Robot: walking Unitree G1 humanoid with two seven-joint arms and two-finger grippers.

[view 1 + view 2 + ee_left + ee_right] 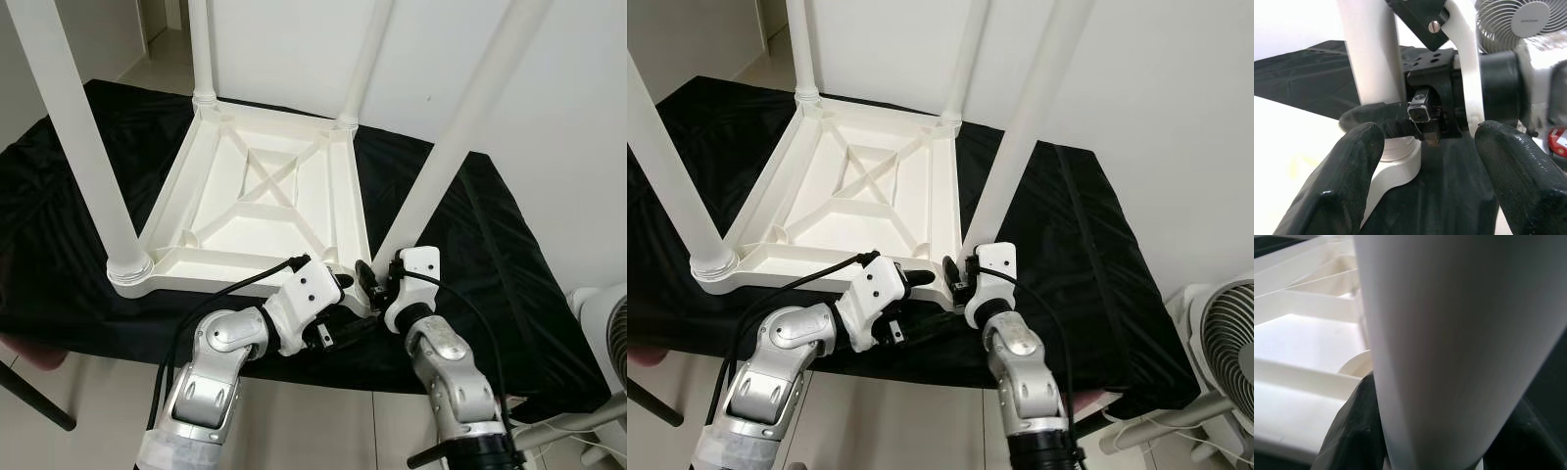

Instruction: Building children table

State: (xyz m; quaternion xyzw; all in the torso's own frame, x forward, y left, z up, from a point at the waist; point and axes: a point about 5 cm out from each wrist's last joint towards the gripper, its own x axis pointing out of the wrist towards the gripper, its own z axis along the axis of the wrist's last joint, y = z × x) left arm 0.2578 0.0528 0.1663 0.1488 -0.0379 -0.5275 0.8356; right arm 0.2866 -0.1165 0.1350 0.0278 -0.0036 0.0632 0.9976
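Note:
A white children's table (265, 196) lies upside down on a black cloth (490, 255), its legs pointing up. The near-right leg (441, 166) stands in its corner socket. My right gripper (370, 279) is shut on the base of that leg; in the right wrist view the leg (1449, 333) runs between the black fingers (1352, 431). My left gripper (343, 311) is open at the same corner, by the table's near rim. Its two fingers (1352, 181) frame the leg's base (1396, 161) and the right gripper's body (1449, 103).
The other three legs rise at the near-left (78, 137) and far corners (201, 49). A white fan (1215, 343) stands on the floor to the right. A white wall is close behind the table. The cloth's near edge drops to a pale floor (323, 431).

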